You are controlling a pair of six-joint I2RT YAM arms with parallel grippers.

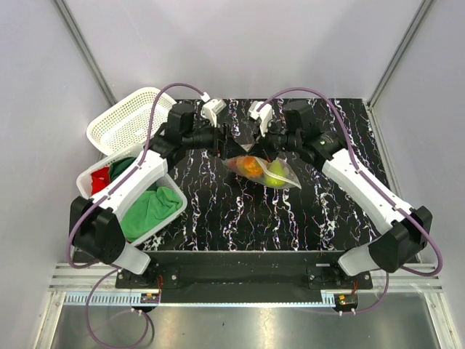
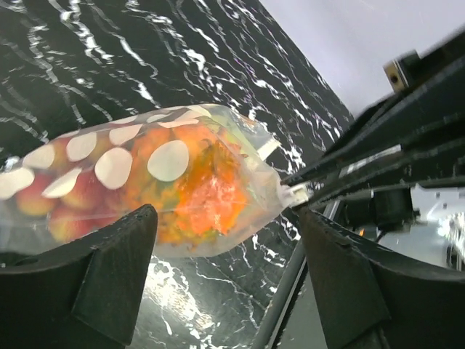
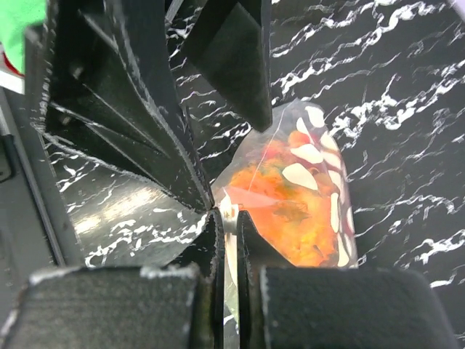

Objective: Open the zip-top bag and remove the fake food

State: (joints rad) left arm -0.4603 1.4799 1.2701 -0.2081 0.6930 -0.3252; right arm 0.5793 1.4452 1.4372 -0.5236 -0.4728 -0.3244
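The clear zip-top bag with white dots is held up above the middle of the black marbled table, filled with fake food: an orange piece and a yellow-green pear. My right gripper is shut on the bag's top edge by the white slider, seen up close in the right wrist view. My left gripper is open and empty, its fingers spread either side of the bag's top end in the left wrist view. A reddish fruit shows inside the bag's far end.
A white perforated basket stands at the back left. In front of it a white bin holds a green cloth and a red cloth. Grey walls close in the table.
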